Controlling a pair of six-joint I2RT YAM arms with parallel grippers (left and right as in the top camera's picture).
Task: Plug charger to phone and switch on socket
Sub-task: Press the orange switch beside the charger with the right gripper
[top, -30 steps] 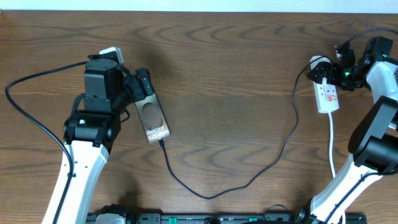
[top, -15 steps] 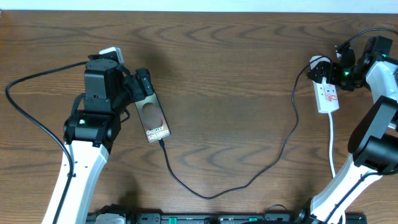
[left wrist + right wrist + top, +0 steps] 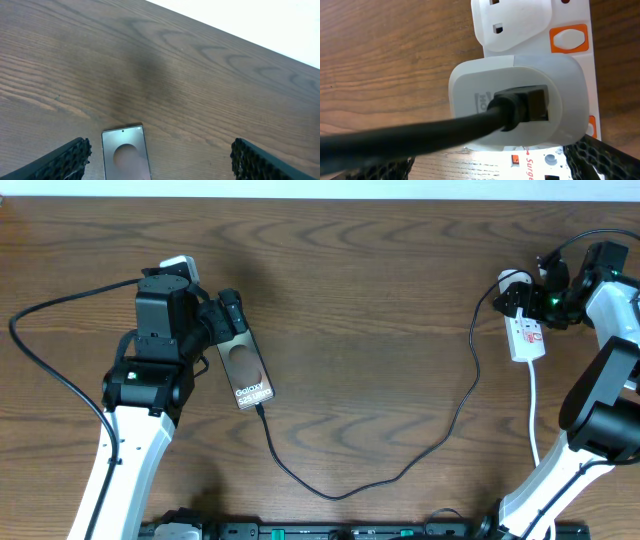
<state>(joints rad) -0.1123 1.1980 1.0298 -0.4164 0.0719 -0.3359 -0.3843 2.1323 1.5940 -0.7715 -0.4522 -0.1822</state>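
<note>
Phone (image 3: 126,155) lies on the table, well below the spread fingers of the left gripper (image 3: 162,159), touching neither

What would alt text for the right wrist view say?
Close-up of a black charger cable plugged into a white adapter sitting on the white power strip. An orange switch sits beside the neighbouring outlet; wooden table lies to the left.

There is one phone (image 3: 247,372), one charger (image 3: 420,135), one socket (image 3: 526,335), on one table (image 3: 380,280).

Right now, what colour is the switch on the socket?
The switch is orange, white centre; right wrist view shows it best.
</note>
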